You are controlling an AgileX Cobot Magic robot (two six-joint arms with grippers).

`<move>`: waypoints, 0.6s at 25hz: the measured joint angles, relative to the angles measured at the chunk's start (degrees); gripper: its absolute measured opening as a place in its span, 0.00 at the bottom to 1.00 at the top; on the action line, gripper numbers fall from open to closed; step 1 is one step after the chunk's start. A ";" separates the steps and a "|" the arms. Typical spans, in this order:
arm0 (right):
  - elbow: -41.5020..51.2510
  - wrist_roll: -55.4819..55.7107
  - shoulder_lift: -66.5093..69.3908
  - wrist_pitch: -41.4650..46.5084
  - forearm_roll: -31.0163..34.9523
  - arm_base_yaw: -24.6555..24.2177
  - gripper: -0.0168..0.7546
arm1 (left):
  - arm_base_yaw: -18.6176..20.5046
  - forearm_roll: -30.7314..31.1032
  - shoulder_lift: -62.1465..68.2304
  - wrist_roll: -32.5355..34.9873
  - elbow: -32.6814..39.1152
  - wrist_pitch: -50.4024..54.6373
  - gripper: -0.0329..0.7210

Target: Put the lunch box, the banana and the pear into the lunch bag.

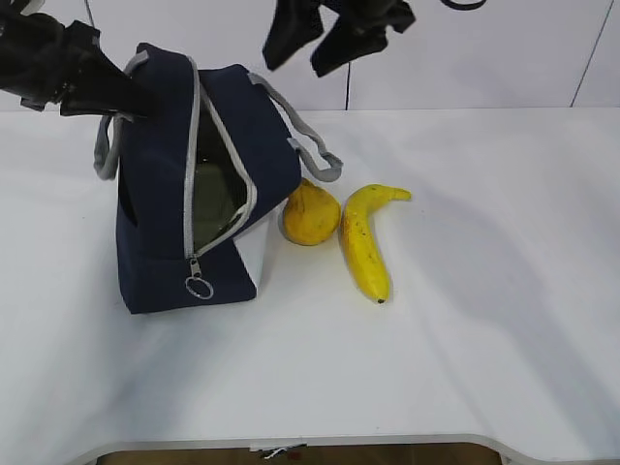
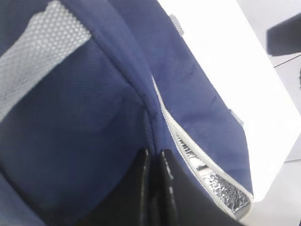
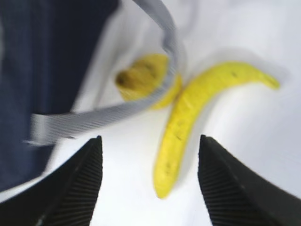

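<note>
Navy lunch bag point(image 1: 155, 232) unzipped; banana point(image 1: 365, 242), pear point(image 1: 310, 213) beside.

arms: matte black | right tool point(image 3: 149, 183): black ribbed fingers point(image 3: 82, 183) | left tool point(image 2: 154, 188): black, seemingly smooth

One boxy navy-blue fabric lunch bag point(image 1: 189, 184) stands on the left of the white tabletop point(image 1: 465, 320), with two grey webbing handles on it and one grey zipper ending in a single ring pull point(image 1: 199, 288). One squat yellow-orange pear point(image 1: 310, 214) sits just right of the bag. One long curved yellow banana point(image 1: 366, 242) lies right of the pear. Something pale green shows inside the bag's opening: one item, too hidden to name.
</note>
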 joint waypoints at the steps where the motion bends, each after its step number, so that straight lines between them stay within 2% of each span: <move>1: 1.69 0.29 -1.29 0.00 -2.28 0.00 0.68 | 0.00 0.25 0.00 0.00 0.00 0.00 0.05; 8: 15.17 5.44 -5.40 0.03 -16.38 0.00 0.68 | 0.00 0.57 0.00 0.00 0.00 0.00 0.05; 15: 19.51 6.87 -5.05 0.03 -20.75 0.00 0.68 | 0.00 0.66 0.00 0.00 0.00 0.00 0.05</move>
